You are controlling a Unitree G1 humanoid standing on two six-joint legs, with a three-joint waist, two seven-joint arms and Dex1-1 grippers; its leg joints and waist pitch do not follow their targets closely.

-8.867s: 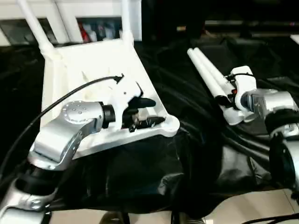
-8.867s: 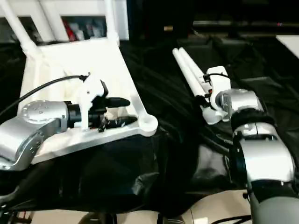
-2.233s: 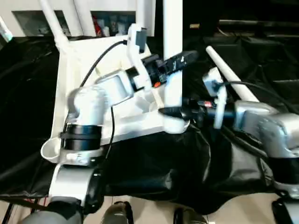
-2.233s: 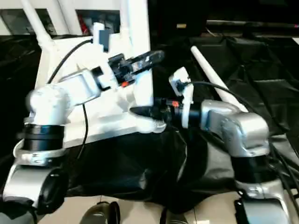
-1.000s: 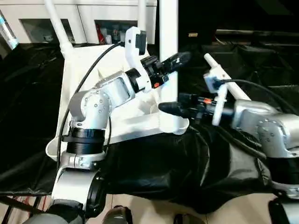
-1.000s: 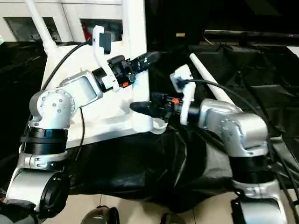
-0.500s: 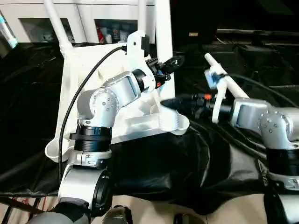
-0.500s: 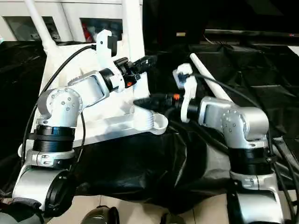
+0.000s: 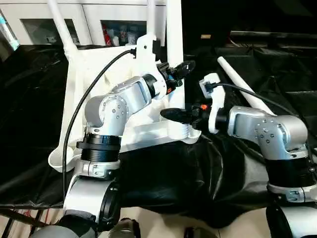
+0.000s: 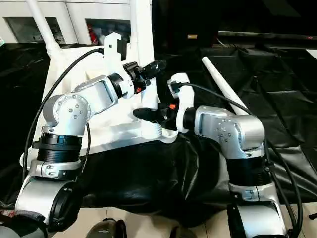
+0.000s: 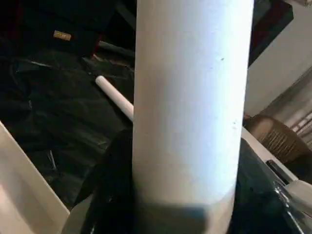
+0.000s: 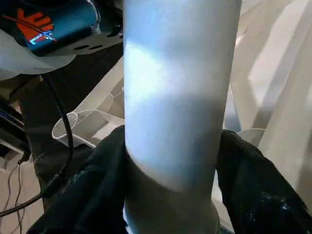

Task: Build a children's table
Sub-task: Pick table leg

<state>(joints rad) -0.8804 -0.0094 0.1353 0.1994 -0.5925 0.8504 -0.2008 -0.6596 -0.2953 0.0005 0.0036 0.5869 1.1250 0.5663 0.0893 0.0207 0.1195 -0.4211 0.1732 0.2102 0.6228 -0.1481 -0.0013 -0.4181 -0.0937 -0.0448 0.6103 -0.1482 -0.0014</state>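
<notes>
Black sheeting [image 9: 163,173] is covering the work surface, with white cabinets [image 9: 94,20] standing behind it. Seen from the head camera, the table top [image 9: 99,74] is lying upside down on the sheeting, ribbed underside facing up. Two legs are standing in its far corner sockets. A third leg [image 9: 174,34] is standing upright at the near right corner socket [image 9: 184,131]. The left gripper [image 9: 179,68] is reaching across the top and gripping this leg partway up, one black finger showing across its front. The right gripper [image 9: 171,115] is coming in level from the right and clasping the same leg low down, just above the socket. A fourth leg [image 9: 242,84] is lying loose on the sheeting, well apart to the right.

Left wrist camera: the upright leg [image 11: 192,97] is sitting between the gripper's two dark fingers [image 11: 114,185], which are touching it on both sides. The loose leg [image 11: 114,97] is lying beyond on the sheeting.

Right wrist camera: the same leg [image 12: 178,92] is standing between the right gripper's black fingers [image 12: 102,185], both pressed against its sides. The ribbed underside [image 12: 273,73] is showing behind, and the leg's foot is meeting the socket just below the fingers.
</notes>
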